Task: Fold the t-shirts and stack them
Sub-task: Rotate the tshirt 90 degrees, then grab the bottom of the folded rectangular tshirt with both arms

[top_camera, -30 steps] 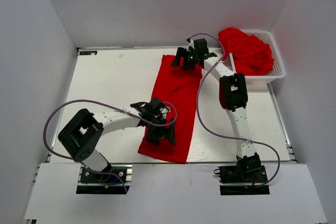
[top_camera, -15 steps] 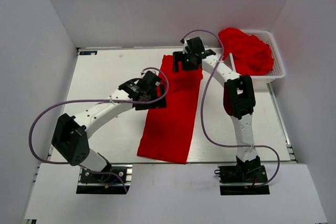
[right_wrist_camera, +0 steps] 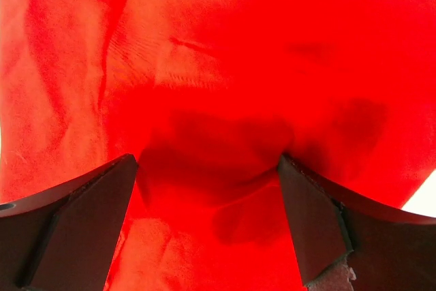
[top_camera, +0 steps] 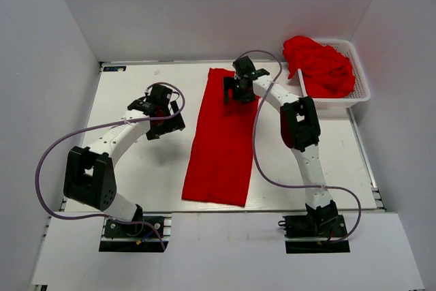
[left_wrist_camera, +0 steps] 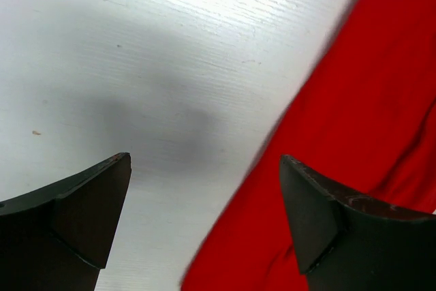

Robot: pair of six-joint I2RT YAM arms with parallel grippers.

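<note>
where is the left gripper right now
In the top view the left gripper hangs open over the table, just left of the folded red t-shirt, beside its far half.

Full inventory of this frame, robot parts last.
shirt: one, red, folded into a long strip, table centre, running near to far
shirt heap: count unclear, red, piled in the basket
basket: one, white lattice, far right corner
table: one, white
cables: two, purple-grey, one looping off each arm
arms: two, white and black, bases at near edge; left, right
left gripper: open, over bare table by the shirt's left edge
right gripper: open, over the shirt's far end
</note>
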